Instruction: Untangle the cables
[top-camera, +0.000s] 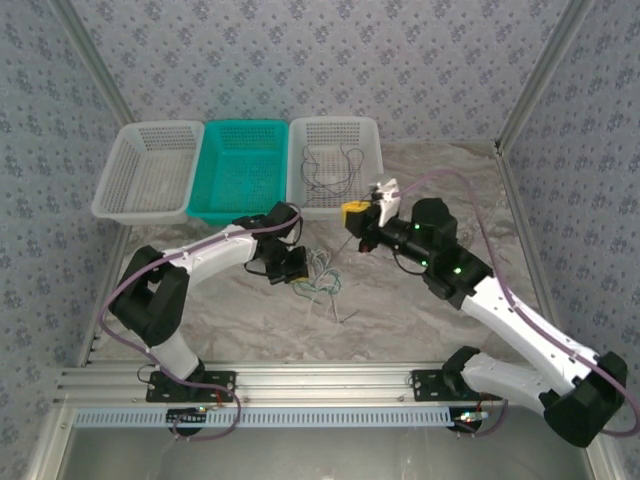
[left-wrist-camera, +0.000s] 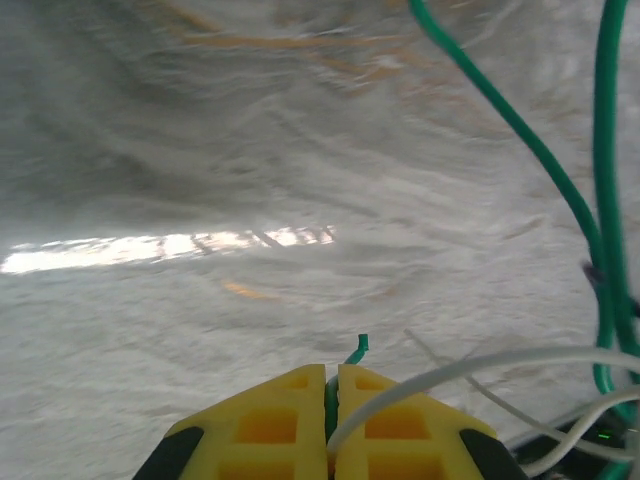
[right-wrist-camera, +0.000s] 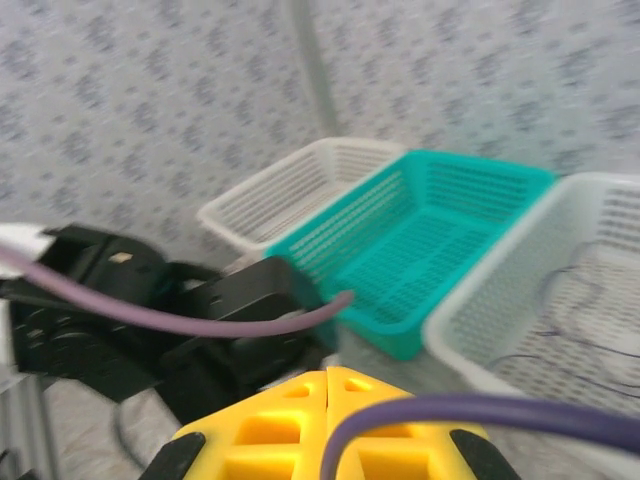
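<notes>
Top view: cables tangled on desk at frame centre, left claw at their left edge. Right claw raised right of centre, beside white basket holding dark cables.
Left wrist: claw pinching green cable, bottom centre; green and white strands at right.
Right wrist: claw pressed together on thin cable; teal basket centre-right.

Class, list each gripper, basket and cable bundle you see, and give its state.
Left gripper: shut on green cable.
Right gripper: shut on thin cable.
Cable tangle: lying knotted on table.
Left white basket: empty.
Teal basket: empty.
Right white basket: holds dark cables.
</notes>
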